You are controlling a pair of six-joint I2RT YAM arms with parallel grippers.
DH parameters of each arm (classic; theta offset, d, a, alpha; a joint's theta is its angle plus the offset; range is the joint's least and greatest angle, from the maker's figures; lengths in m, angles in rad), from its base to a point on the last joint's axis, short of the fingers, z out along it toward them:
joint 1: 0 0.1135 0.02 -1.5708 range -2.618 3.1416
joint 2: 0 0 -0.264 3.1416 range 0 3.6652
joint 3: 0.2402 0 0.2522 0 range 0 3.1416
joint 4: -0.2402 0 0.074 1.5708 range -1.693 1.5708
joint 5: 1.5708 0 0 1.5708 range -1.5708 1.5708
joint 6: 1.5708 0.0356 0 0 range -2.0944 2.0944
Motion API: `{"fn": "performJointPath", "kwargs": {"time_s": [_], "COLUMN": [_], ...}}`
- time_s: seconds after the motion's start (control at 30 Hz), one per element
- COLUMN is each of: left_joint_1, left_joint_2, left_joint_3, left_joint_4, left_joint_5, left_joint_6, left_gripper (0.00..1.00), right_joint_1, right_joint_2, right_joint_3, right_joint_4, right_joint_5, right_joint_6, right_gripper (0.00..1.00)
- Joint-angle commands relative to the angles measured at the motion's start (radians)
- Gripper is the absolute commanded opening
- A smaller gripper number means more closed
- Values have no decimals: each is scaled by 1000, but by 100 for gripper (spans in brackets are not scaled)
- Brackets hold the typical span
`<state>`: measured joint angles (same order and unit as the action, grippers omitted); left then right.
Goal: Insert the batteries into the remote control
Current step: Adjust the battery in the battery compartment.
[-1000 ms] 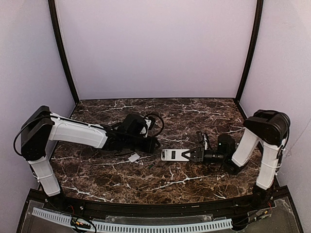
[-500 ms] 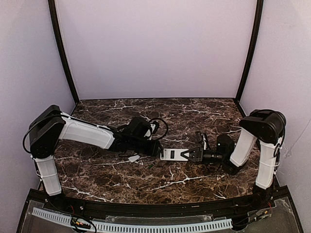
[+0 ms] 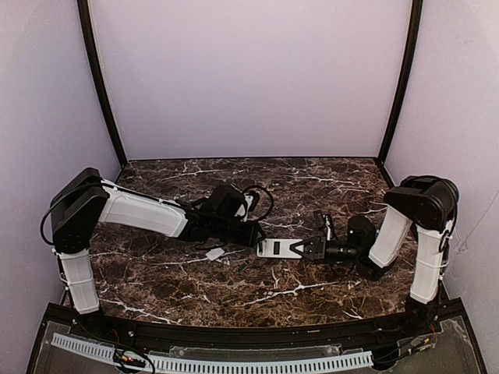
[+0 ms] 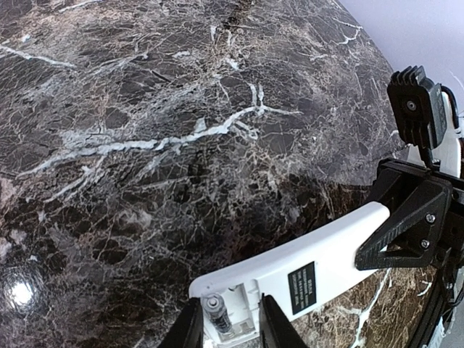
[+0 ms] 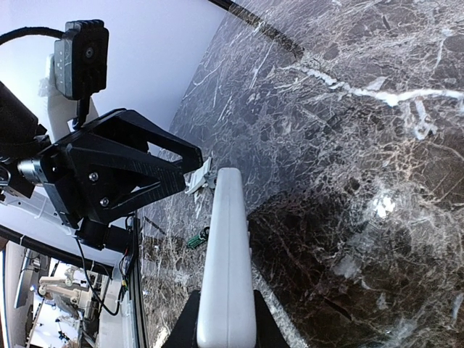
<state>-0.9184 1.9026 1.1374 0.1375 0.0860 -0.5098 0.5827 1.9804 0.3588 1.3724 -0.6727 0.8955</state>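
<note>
Remote [image 3: 274, 248]: judged light, stiff, smooth-sided and likely slippery, best taken by its long edges clear of the recess; held back-up over the table [image 3: 312, 181], right gripper [image 3: 314, 248] clamped on one end, left gripper [image 3: 256, 238] jaws apart astride a battery [image 4: 217, 313] in the recess.

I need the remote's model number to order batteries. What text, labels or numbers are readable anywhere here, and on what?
Dark label on the remote control's white back: pale print, too small to read.
Nothing else carries readable text.
</note>
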Motion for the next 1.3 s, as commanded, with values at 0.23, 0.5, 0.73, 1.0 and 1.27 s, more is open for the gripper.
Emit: {"fn": "performJointPath", "kwargs": {"time_s": [0.23, 0.5, 0.73, 1.0, 1.27], "left_joint_1": [2, 1, 1, -6, -19], "left_joint_2": [18, 23, 31, 36, 53], "left_joint_3": [22, 25, 24, 27, 45], "left_joint_4": [-17, -23, -31, -46, -80], "left_joint_5": [-3, -4, -2, -16, -42], "left_joint_6": [-6, 0, 3, 10, 35], "left_gripper": [22, 15, 14, 14, 10], "right_joint_1": [11, 10, 10, 10, 11], "right_joint_2": [9, 5, 5, 5, 4], "right_joint_3": [-3, -3, -1, -1, 3], "right_joint_4": [132, 128, 126, 125, 122], "right_joint_5": [-18, -18, -20, -18, -19], "right_joint_6": [-6, -6, -6, -6, -3], "right_gripper": [0, 0, 0, 0, 0]}}
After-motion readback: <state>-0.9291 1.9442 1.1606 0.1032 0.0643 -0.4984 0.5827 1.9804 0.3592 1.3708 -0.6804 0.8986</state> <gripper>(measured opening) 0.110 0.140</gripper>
